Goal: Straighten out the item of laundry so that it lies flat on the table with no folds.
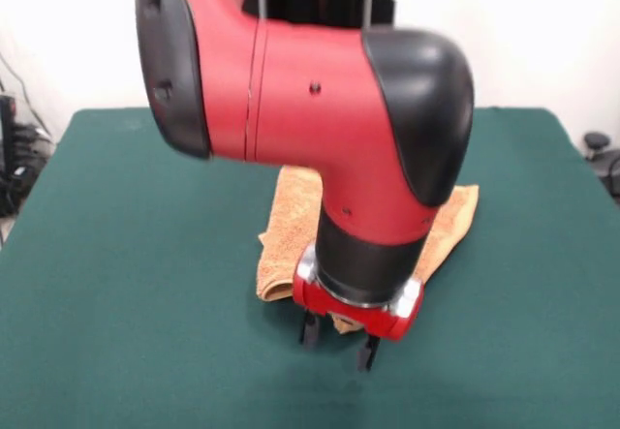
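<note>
While the dark green worktop (pixel 126 284) stands before a white wall (pixel 68 32), the spread pincer (pixel 338 342) hangs at the orange towel's (pixel 291 226) near edge.

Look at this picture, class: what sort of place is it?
Probably a robotics lab or test bench: a red and black robot arm works over a dark green felt-covered table holding only a small orange-tan terry towel.

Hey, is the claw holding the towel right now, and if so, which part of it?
No, it is not. The claw is down at the near edge of the towel, but its fingers are spread with nothing between them.
</note>
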Motion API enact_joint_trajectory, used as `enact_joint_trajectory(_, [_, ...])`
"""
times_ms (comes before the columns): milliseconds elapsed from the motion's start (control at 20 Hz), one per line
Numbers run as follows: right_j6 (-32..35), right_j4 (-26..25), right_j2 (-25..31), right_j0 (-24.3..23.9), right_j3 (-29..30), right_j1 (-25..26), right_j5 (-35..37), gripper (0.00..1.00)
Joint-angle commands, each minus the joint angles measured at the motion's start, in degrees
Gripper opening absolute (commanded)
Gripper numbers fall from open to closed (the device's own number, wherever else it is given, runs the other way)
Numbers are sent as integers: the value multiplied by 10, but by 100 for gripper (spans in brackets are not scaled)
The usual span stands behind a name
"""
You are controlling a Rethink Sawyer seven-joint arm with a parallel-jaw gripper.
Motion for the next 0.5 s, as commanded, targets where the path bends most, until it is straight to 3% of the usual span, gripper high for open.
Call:
enact_joint_trajectory(50, [-61,-11,61,25,56,53,-34,100])
enact_joint_trajectory(500, [-67,21,68,22,41,60,37,100])
